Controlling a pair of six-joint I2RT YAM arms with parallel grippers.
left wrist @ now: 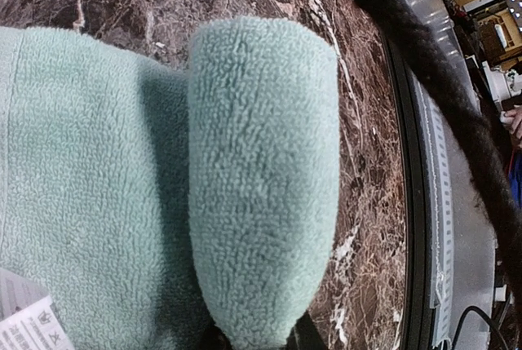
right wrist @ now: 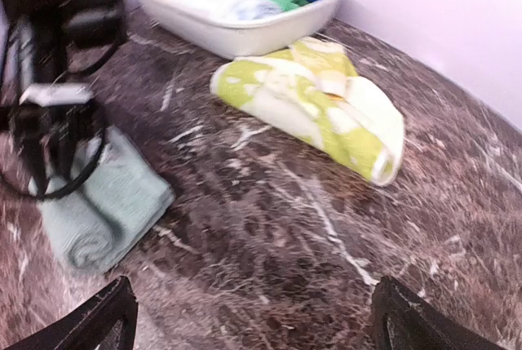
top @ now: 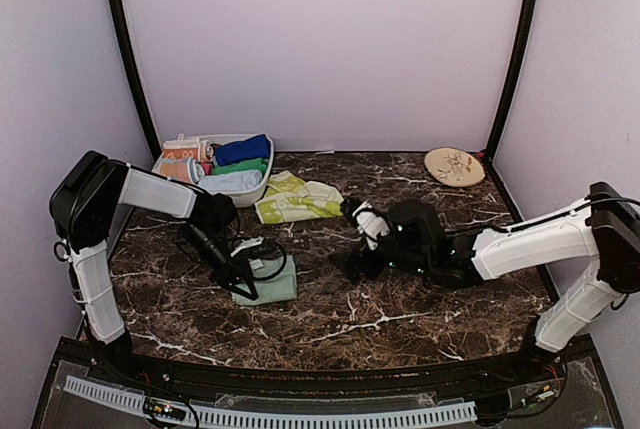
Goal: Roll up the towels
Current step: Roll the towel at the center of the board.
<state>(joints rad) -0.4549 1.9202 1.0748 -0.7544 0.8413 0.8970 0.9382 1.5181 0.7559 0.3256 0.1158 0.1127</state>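
A pale mint green towel lies at the front left of the table, its near edge rolled up. In the left wrist view the rolled edge stands between my left gripper's fingers. My left gripper is shut on that roll. The towel also shows in the right wrist view. A yellow-green patterned towel lies crumpled behind it and shows in the right wrist view too. A royal blue towel sits rolled in the basin. My right gripper is open and empty, low over the marble.
A white basin at the back left holds several rolled towels. A round beige patterned plate lies at the back right. A white label hangs on the mint towel. The table's front edge runs close beside the roll.
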